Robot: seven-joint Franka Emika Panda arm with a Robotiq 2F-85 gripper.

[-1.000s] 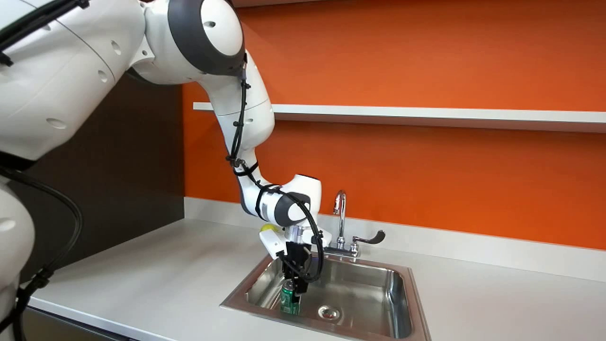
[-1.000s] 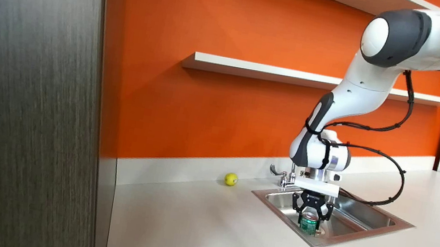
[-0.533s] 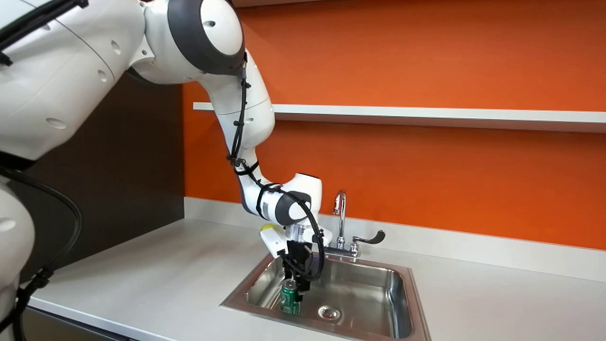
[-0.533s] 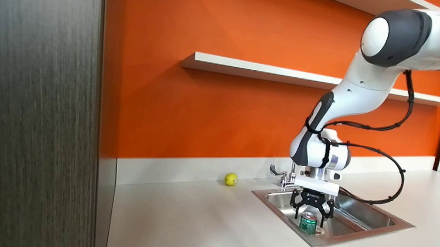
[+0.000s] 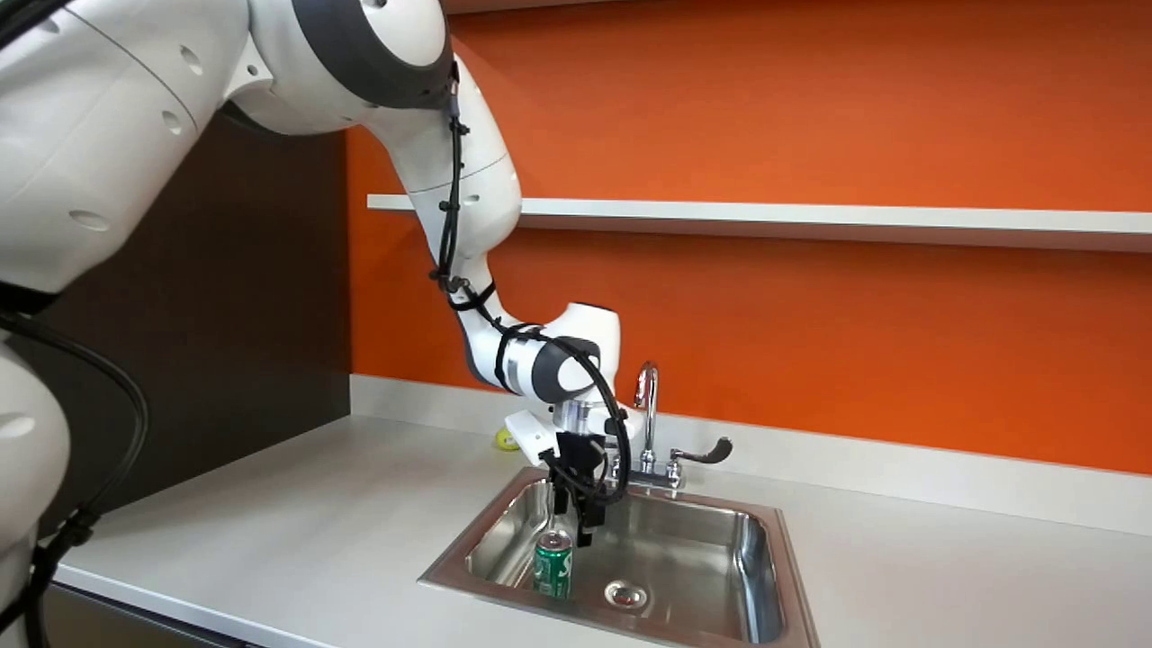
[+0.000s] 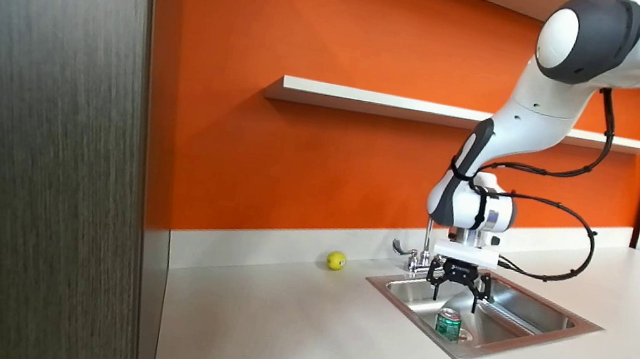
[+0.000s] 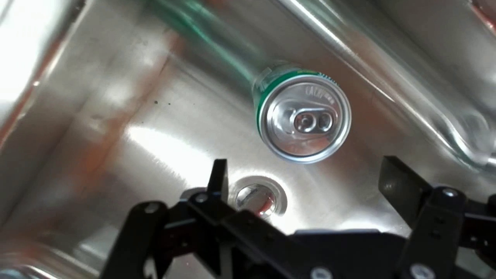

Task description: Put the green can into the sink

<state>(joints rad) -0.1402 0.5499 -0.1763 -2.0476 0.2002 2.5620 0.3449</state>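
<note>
The green can [image 5: 553, 567] stands upright on the floor of the stainless sink [image 5: 693, 549], and both exterior views show it there. From above, its silvery lid [image 7: 305, 120] fills the middle of the wrist view, beside the round drain [image 7: 257, 197]. My gripper [image 6: 454, 303] hangs over the basin, higher than the can and apart from it. Its two black fingers [image 7: 403, 190] are spread wide, with only bare steel seen between them and no contact with the can.
Behind the basin rises a chrome faucet [image 5: 646, 414] with a dark-ended handle [image 5: 715, 451]. A yellow round object [image 6: 336, 260] rests on the counter [image 6: 272, 319] near the back wall. A white shelf [image 6: 383, 103] runs along the orange wall.
The fingers were around the can a second ago; they have opened and let go. The arm has since risen straight up, while the can stays standing in the sink.
</note>
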